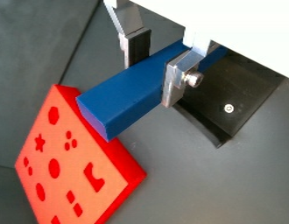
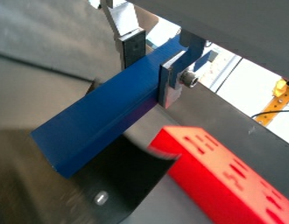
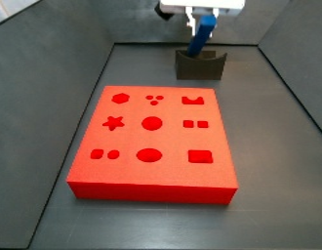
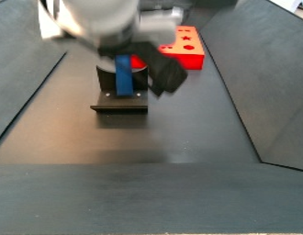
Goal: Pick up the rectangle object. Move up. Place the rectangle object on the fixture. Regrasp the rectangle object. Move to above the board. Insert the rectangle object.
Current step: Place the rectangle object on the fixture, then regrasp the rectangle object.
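The hand (image 1: 158,66) is pinching the rectangle object (image 1: 133,94), its flat silver fingers (image 1: 179,77) pressed against the two long faces near the middle of the bar, so both ends of the bar jut out free beyond the pads. In a side view the bar (image 3: 200,38) hangs tilted, its lower end down at the fixture (image 3: 200,65), which stands at the 12 o'clock end of the dark surface (image 3: 274,146), well apart from the board (image 3: 153,142). Whether the bar's lower end already touches the fixture cannot be told from these views. Held near its middle like this, the bar is probably being carried to the fixture, or rested there, so that the grip can be changed (a grasp that suits lifting it off the floor would not suit pushing it straight down into a hole). The bar is a plain, smooth, matte blue block with sharp edges and a square end face, seen clearly in both wrist views. The fixture is dark grey and blocky, with a flat base plate (image 1: 235,101) that carries a small pale screw head. In the other side view it (image 4: 121,97) sits low and squat under the wrist, with the bar (image 4: 123,75) rising from it. The board is a thick, bright red slab, its top cut with a star, circles, squares, a hexagon and a rectangular hole (image 3: 199,155) at its 4 o'clock corner, which I judge to be the slot meant for this bar.
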Available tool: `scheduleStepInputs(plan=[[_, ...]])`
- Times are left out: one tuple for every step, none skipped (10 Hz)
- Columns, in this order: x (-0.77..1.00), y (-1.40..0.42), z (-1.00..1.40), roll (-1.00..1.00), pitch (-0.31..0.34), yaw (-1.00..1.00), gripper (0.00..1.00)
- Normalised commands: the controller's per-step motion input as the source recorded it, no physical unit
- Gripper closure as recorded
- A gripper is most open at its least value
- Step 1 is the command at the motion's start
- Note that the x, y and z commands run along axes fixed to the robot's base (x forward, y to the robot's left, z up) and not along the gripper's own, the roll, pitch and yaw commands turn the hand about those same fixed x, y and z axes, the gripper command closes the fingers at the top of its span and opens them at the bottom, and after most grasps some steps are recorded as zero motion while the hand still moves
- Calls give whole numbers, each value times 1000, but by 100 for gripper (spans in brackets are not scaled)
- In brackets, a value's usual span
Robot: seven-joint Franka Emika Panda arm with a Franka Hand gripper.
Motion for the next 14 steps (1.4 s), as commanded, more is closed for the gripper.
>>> scheduleStepInputs(plan=[[189, 133, -1000, -244, 86, -239, 100], [170, 119, -871, -192, 19, -223, 100], [139, 109, -681, -170, -18, -205, 100], [97, 154, -618, -109, -62, -166, 100], [91, 154, -616, -104, -67, -150, 100], [91, 152, -617, -103, -67, -106, 100], [88, 149, -617, -104, -66, -76, 100], [83, 147, -618, -104, -65, -52, 100], [0, 0, 0, 0, 0, 0, 0], [0, 0, 1000, -30, 53, 20, 0], [-3, 7, 1000, -18, 52, 24, 0], [-15, 9, 1000, 5, 57, 16, 0], [-25, 2, 1000, 31, 63, 2, 0], [-32, 3, 1000, 40, 65, -3, 0]])
